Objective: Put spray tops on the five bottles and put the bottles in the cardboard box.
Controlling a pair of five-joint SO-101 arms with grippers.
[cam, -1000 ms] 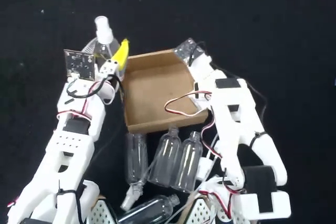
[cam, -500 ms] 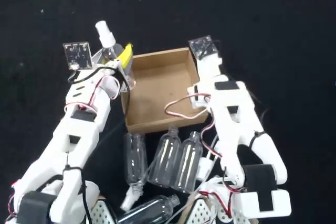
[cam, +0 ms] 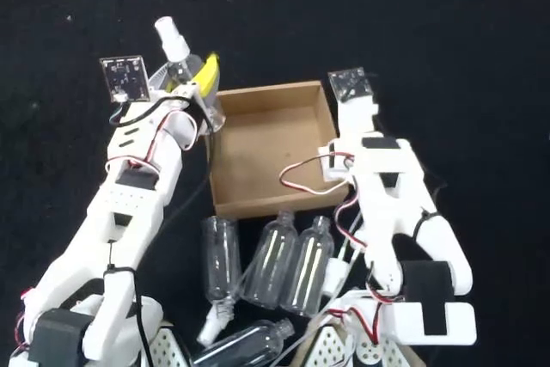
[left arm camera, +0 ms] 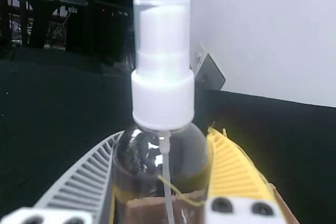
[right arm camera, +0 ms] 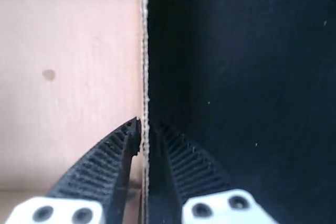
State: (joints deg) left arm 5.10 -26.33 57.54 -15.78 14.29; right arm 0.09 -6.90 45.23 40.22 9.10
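My left gripper [cam: 196, 96] [left arm camera: 160, 182] is shut on a clear bottle [cam: 185, 75] [left arm camera: 157, 156] with a white spray top [cam: 170, 39] [left arm camera: 161, 77]. It holds the bottle upright beside the far left corner of the cardboard box [cam: 225, 204]. My right gripper [cam: 333, 131] [right arm camera: 144, 140] is shut on the box's right wall [right arm camera: 143, 51], one finger inside and one outside. Three uncapped bottles [cam: 222, 259] [cam: 271, 255] [cam: 308, 264] lie just in front of the box, and a fourth [cam: 245, 345] lies nearer the arm bases.
A loose white spray top [cam: 211, 327] lies by the neck of the leftmost lying bottle. Black cloth [cam: 464, 58] covers the table around the box. The arm bases stand at the near edge.
The box has slid and turned to the right with my right gripper on its wall. My left arm has moved only slightly, keeping the capped bottle near the box's far left corner.
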